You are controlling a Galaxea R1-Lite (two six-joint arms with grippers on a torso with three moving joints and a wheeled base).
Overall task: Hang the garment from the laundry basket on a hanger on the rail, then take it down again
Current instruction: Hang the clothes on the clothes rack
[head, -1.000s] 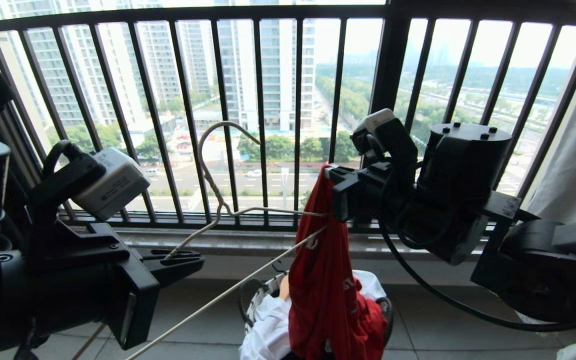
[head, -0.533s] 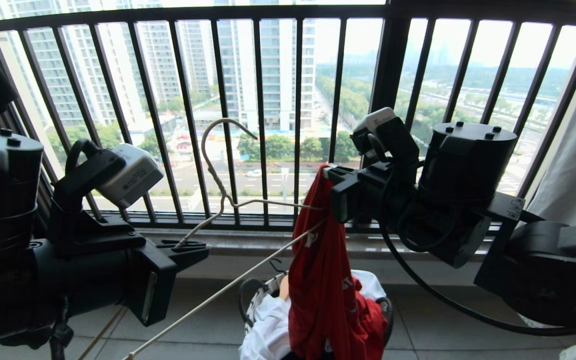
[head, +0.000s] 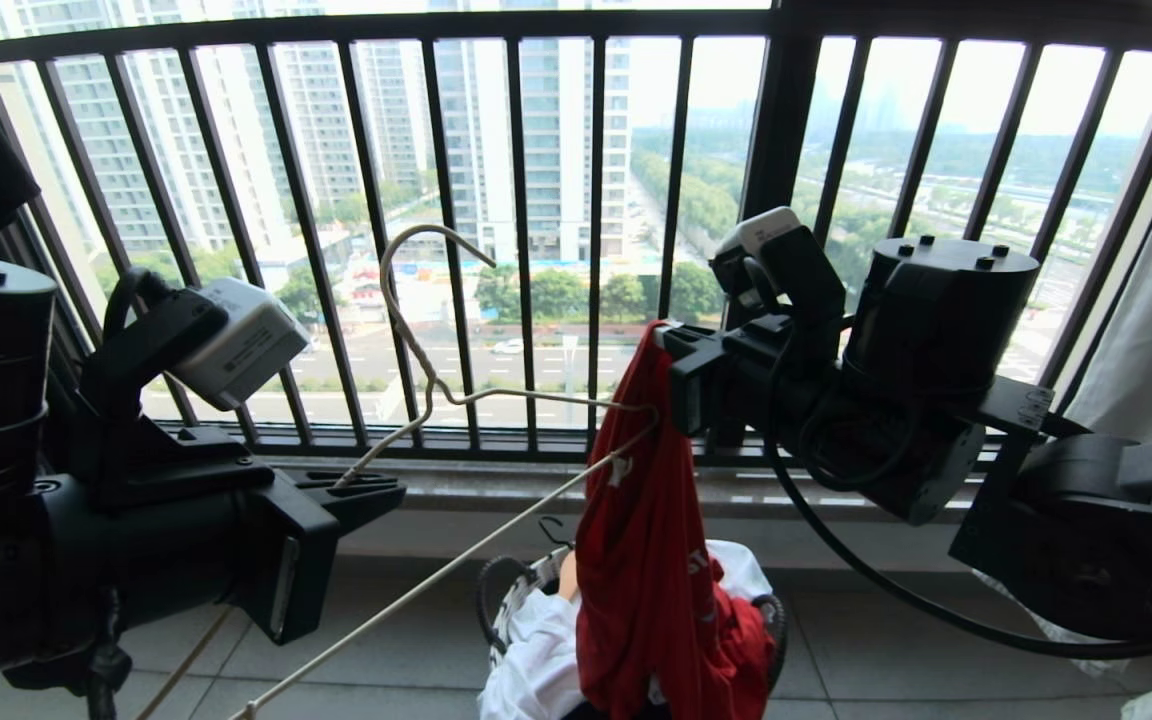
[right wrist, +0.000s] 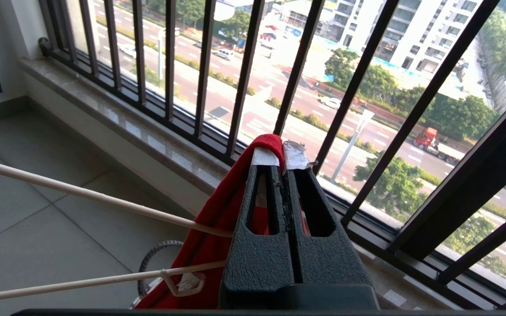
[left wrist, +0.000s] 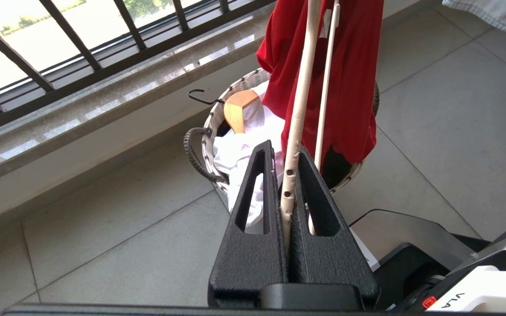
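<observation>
Your left tool (left wrist: 286, 164) is clamped on the hanger (head: 496, 400), your right tool (right wrist: 282, 160) pinching the garment (head: 641, 560) above the laundry basket (left wrist: 209, 131).

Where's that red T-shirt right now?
In the head view the red T-shirt hangs at centre, pinched at its top by the right gripper, draping into the laundry basket below, with the hanger poking into it.

**Shirt and hanger meet over the basket**

Left gripper (head: 376, 492) is clamped on the cream hanger (head: 496, 400), its hook tilted up against the black window railing (head: 526, 200). Right gripper (head: 671, 375) pinches the red garment (head: 651, 580) at its top, cloth trailing down into the laundry basket (head: 511, 600), the hanger's far end poking into the fabric.
</observation>
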